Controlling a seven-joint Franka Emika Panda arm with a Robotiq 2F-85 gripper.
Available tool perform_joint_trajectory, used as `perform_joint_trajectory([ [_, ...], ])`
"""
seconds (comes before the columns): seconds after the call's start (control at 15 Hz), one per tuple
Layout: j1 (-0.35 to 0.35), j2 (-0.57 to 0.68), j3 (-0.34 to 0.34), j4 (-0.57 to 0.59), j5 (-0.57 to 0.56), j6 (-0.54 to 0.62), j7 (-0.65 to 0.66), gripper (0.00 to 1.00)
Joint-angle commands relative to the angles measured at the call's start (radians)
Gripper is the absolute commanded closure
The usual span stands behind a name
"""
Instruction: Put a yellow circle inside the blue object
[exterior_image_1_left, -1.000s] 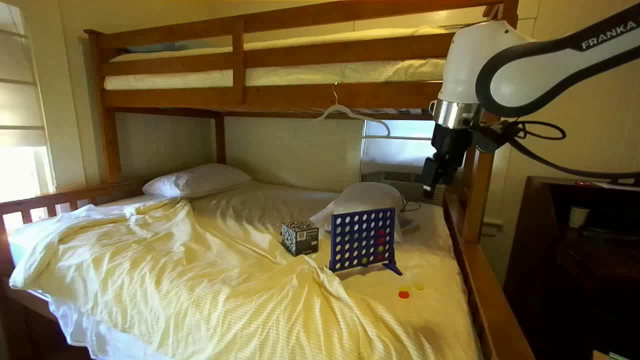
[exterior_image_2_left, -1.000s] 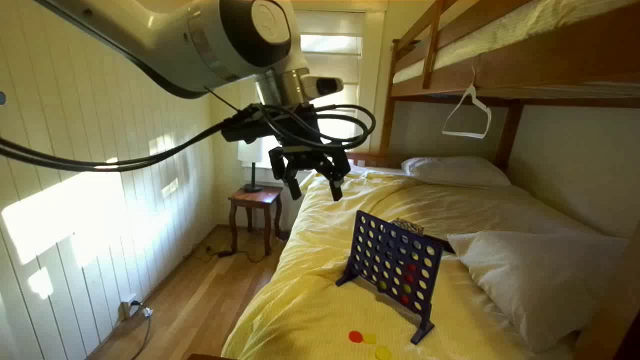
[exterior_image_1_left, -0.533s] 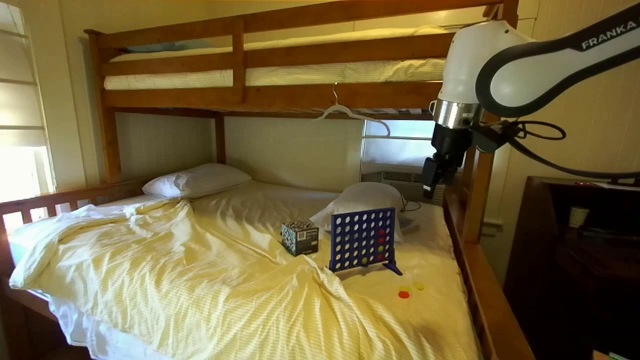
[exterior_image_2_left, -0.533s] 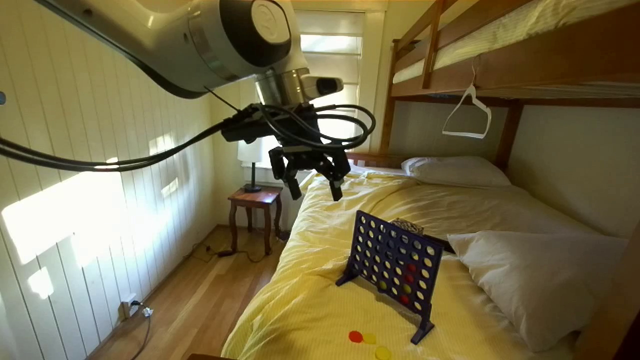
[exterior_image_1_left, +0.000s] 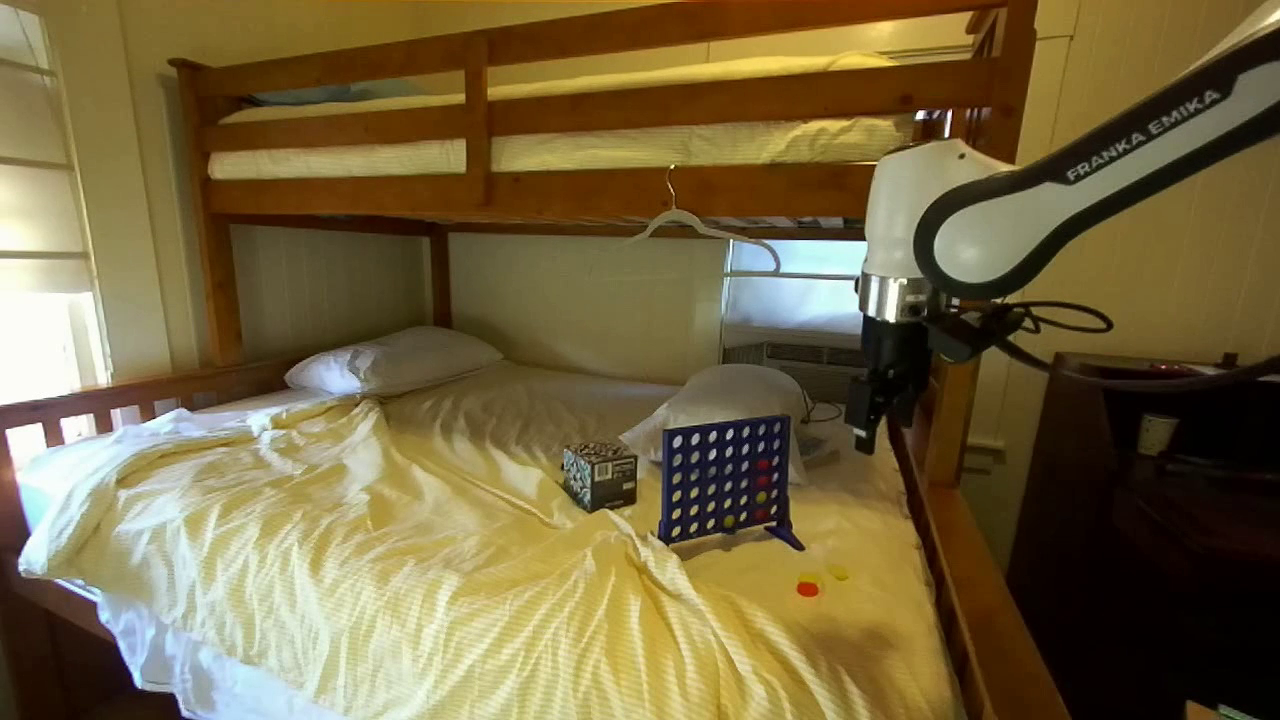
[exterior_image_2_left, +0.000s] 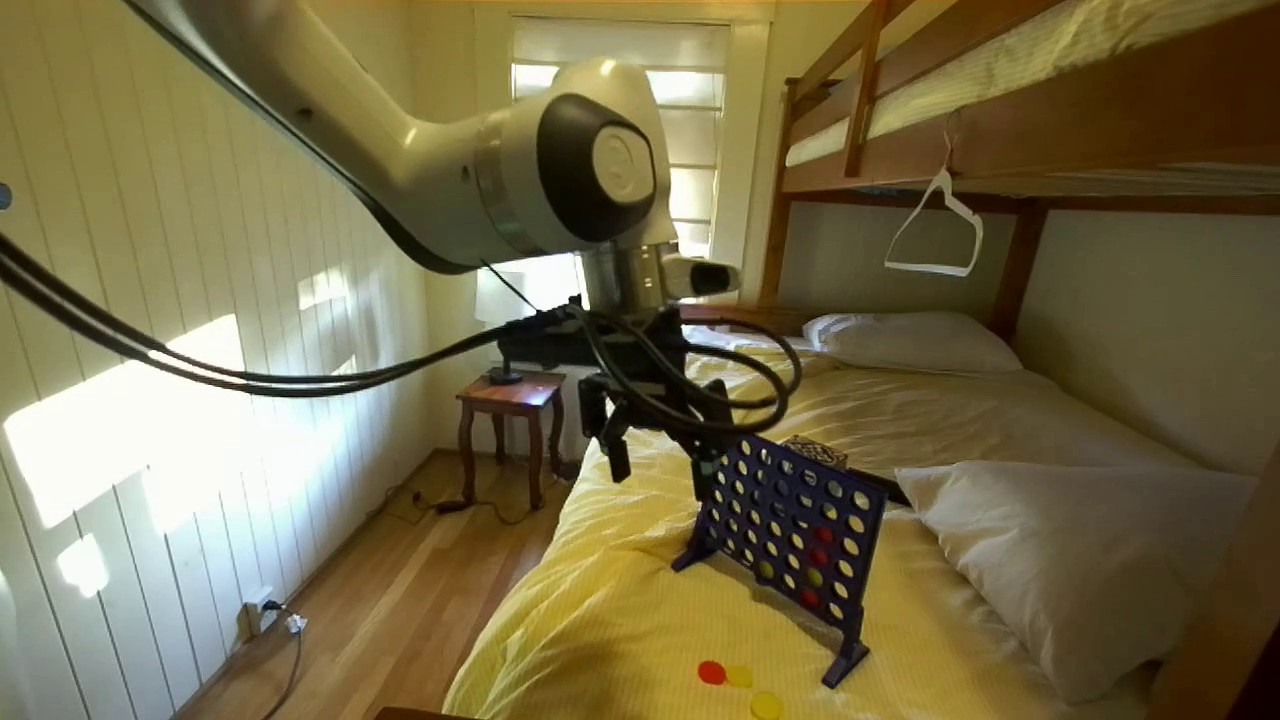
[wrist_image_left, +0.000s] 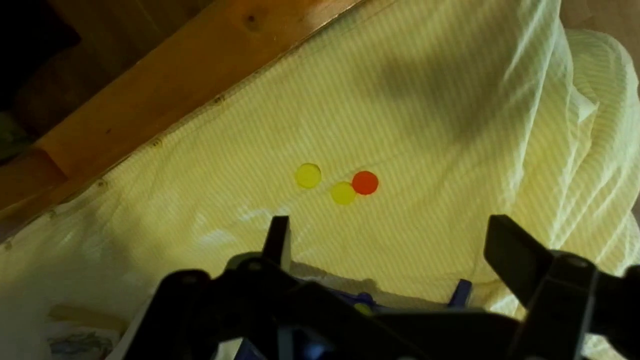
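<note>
The blue game grid (exterior_image_1_left: 717, 500) stands upright on the bed in both exterior views (exterior_image_2_left: 757, 523). It holds a few red and yellow discs. Two yellow circles (wrist_image_left: 308, 175) (wrist_image_left: 343, 193) lie flat on the sheet in front of it; the second touches a red disc (wrist_image_left: 365, 182). The yellow circles also show in both exterior views (exterior_image_1_left: 838, 572) (exterior_image_2_left: 766, 706). My gripper (exterior_image_2_left: 660, 478) is open and empty, in the air above the bed. In the wrist view its spread fingers (wrist_image_left: 387, 225) stand below the discs and hide most of the grid, except a foot and part of its edge.
A dark patterned box (exterior_image_1_left: 600, 476) sits beside the grid, and a white pillow (exterior_image_1_left: 735, 395) lies behind it. The wooden bed rail (exterior_image_1_left: 985, 600) runs along the bed's edge. The upper bunk (exterior_image_1_left: 600, 190) and a hanger (exterior_image_1_left: 690, 217) are overhead. Bunched yellow cover (exterior_image_1_left: 400, 570) spreads over the bed.
My arm and gripper have come down towards the bed, and in an exterior view they have also shifted right. The grid and the loose discs have not moved.
</note>
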Motion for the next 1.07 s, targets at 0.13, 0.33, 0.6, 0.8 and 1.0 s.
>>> perform_joint_trajectory([
  [0.13,-0.003,0.181,-0.09,-0.009,0.008,0.199,-0.069,0.0],
  [0.33,0.0,0.266,-0.129,-0.007,0.028,0.307,-0.125,0.0],
  [0.6,0.002,0.383,-0.171,0.015,0.092,0.403,-0.233,0.0],
  [0.8,-0.004,0.454,-0.188,0.038,0.201,0.428,-0.363,0.0],
  [1.0,-0.024,0.523,-0.191,0.081,0.296,0.424,-0.469,0.0],
])
